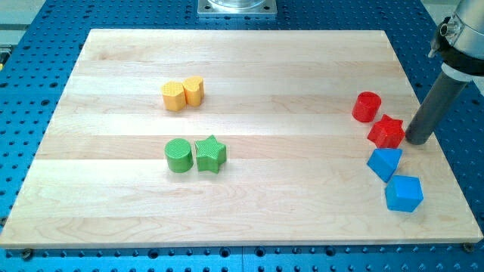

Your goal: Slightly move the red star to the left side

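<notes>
Resting just right of the red star-shaped block [386, 131], my tip [418, 141] is placed for a leftward shove; no jaws are fitted.

The red star [386, 132] lies flat near the counter's [265, 68] right edge, between a red cylinder [367, 106] and a blue block [384, 162].

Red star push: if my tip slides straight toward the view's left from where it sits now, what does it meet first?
Probably the red star, just left of my tip and about touching it. Beyond the star, that line looks free.
</notes>
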